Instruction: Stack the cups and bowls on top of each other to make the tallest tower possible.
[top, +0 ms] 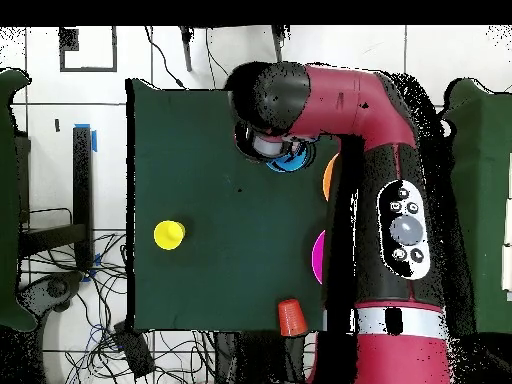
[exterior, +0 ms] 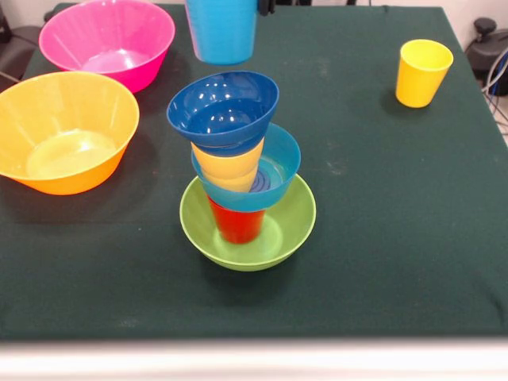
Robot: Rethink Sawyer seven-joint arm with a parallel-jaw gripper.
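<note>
Above the tower [exterior: 242, 175], at the top edge of the front view, hangs the light blue cup [exterior: 222, 30], upright, a little behind the dark blue bowl [exterior: 224, 107] that tops the leaning stack. The gripper itself is closed on the cup, but I cannot tell how it stands. My judgement: the cup must come forward and down into that bowl.
</note>
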